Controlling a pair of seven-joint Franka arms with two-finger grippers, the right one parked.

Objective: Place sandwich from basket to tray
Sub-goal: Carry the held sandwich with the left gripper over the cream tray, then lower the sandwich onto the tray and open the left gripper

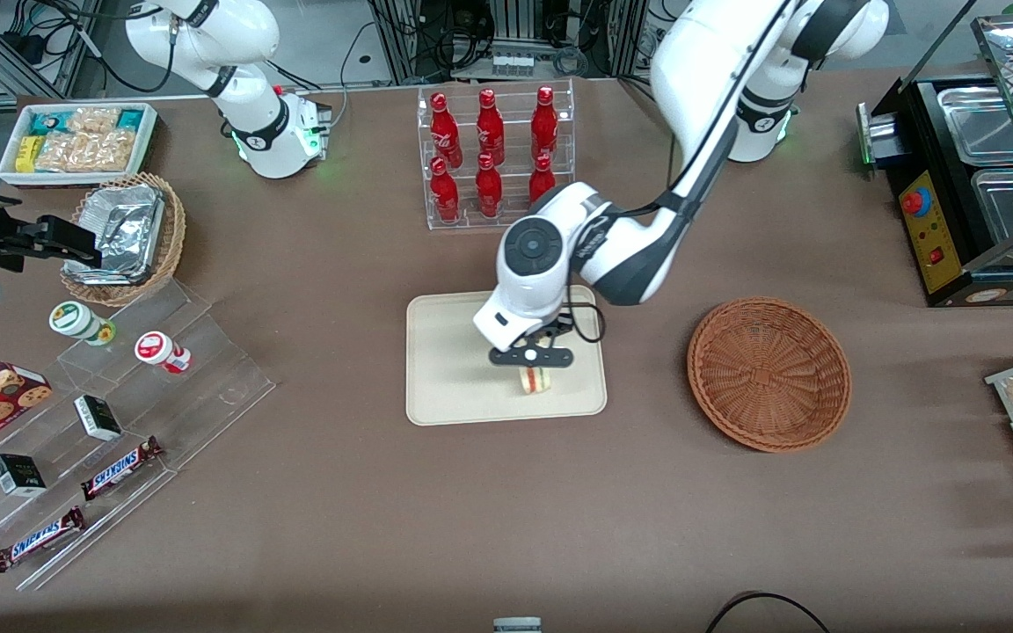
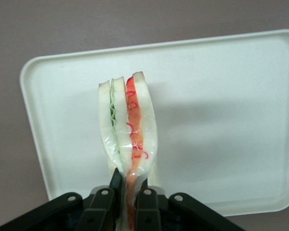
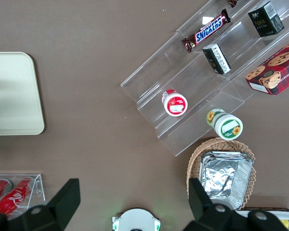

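The left arm's end effector (image 1: 531,356) hangs over the tray (image 1: 445,352), toward the tray's edge nearest the front camera. Its fingers (image 2: 116,190) are pressed onto the sandwich (image 1: 535,379), pinching the wedge at its narrow end.

In the left wrist view the sandwich (image 2: 127,130) stands on edge between the fingers, its bread slices fanned slightly apart at the free end, with the red filling showing along the cut edge and a thin green layer beside it. A clear wrapper covers it. Whether the wedge touches the tray (image 2: 221,120) floor cannot be told.

The tray surface around the sandwich is bare, with open floor from the wedge toward 9 o'clock and 12 o'clock in the front view. The rim at 6 o'clock lies near the sandwich. The rim at 3 o'clock is also near.

The basket (image 1: 768,374) sits on the bench (image 1: 339,510) at 3 o'clock from the tray, well apart from it, with bare brown bench between them. Its bowl holds nothing visible.

A clear rack of red bottles (image 1: 491,154) stands at 12 o'clock from the tray, farther from the front camera, with a strip of bench between rack and tray rim. The arm's white forearm crosses above that strip.
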